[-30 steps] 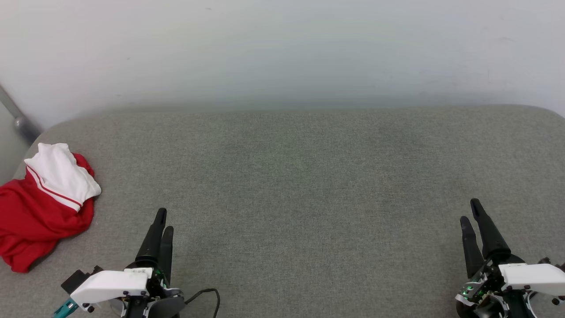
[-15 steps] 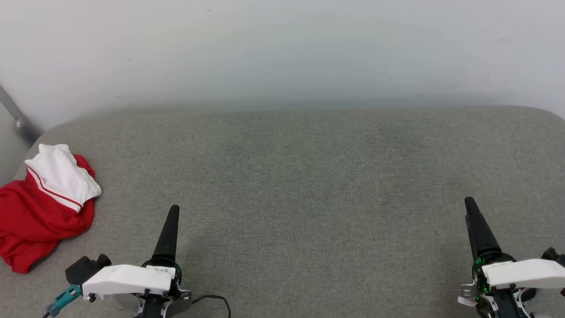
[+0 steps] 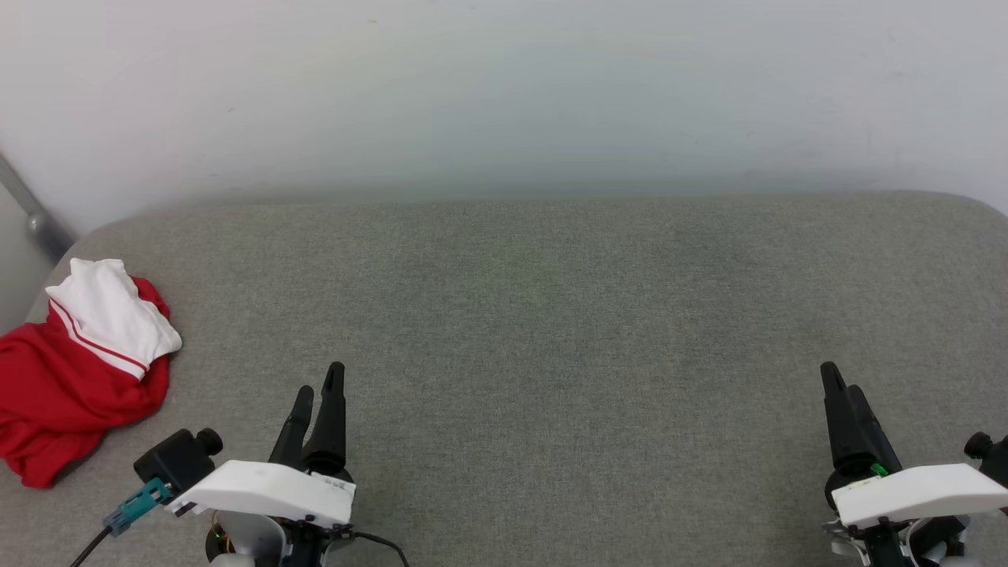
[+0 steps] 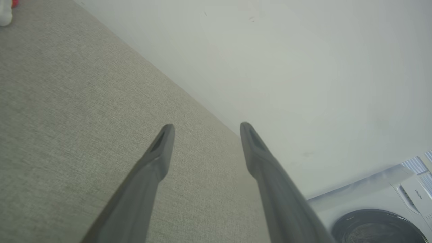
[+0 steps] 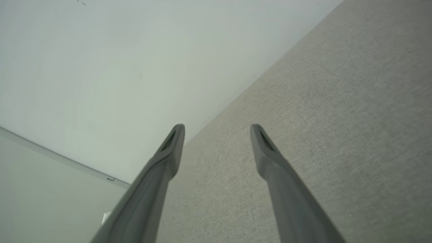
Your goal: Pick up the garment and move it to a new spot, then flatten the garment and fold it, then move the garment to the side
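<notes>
Garment [image 3: 59, 394] sits crumpled at the far left edge of the grey padded surface [image 3: 551, 315], with the white sleeve on top of the red body. A sliver of it shows in the top-left corner of the left wrist view [image 4: 4, 15]. The lettering isn't visible.

Left gripper [image 3: 320, 380] is low in the head view, near the garment but not touching it. Its fingers are moderately parted in its wrist view [image 4: 206, 125] and hold nothing. Right gripper [image 3: 839, 379] is well apart on the other side, also parted [image 5: 217, 125] and empty. Pick-up not yet started.

Risks:
- The heap lies right at the surface edge, so a sideways nudge from the left fingers could push it off.
- Pinching only the loose sleeve would probably lift one layer, leaving the rest to drag or slip out.
- Coming in too low could dig the fingertips into the soft covering and snag it.
- The bunched layers hide the hem and collar, so a bad grab point would make flattening harder later.
</notes>
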Motion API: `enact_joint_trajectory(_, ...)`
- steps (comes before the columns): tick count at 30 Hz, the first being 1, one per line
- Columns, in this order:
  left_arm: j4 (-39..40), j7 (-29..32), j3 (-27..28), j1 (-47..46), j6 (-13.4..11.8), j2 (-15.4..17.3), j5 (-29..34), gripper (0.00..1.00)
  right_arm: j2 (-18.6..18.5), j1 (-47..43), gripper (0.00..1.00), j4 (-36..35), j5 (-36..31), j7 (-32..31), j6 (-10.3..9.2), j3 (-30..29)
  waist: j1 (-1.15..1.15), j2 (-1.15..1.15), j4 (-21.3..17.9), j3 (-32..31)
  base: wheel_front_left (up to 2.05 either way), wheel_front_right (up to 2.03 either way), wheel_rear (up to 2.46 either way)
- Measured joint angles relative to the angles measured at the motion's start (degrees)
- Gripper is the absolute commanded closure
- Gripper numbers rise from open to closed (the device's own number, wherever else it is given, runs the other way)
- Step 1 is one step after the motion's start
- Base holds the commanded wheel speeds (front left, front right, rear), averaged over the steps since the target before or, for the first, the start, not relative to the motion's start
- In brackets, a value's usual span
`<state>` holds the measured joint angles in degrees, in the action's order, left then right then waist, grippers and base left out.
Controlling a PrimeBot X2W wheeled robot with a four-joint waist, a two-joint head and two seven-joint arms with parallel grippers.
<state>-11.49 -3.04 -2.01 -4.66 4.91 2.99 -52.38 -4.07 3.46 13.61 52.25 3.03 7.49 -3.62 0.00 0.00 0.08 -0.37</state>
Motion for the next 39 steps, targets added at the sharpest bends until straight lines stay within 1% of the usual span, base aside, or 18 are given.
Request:
enact_joint_trajectory(6, 0.47, -1.20, -2.00, -0.01, -1.01, 0.75, 7.02, 0.00, 0.03, 0.03, 0.00, 0.21, -6.91, 1.09, 0.00, -0.31, 0.00, 0.00, 0.13, -0.10, 0.00, 0.00, 0.00)
enact_joint_trajectory(14, 0.89, -2.57, -4.56, -0.37, -2.56, 2.10, 14.21, 0.00, -0.15, 0.12, 0.00, -0.20, -14.96, 2.03, 0.01, 0.43, 0.00, 0.00, 0.31, -0.17, 0.00, 0.00, 0.00)
enact_joint_trajectory(27, 1.61, -4.72, -7.30, -0.67, -5.55, 3.75, 22.71, 0.00, -0.04, 0.12, 0.00, -3.69, -25.91, 1.91, 0.00, 1.00, 0.01, 0.00, 0.47, -0.27, 0.00, 0.00, 0.00)
enact_joint_trajectory(39, 1.64, -6.44, -8.93, -1.50, -7.94, 5.33, 29.44, 0.00, 0.47, -1.25, 0.00, -8.56, -34.45, -0.02, 0.01, 0.87, 0.00, 0.00, 0.61, -0.31, 0.00, 0.00, 0.00)
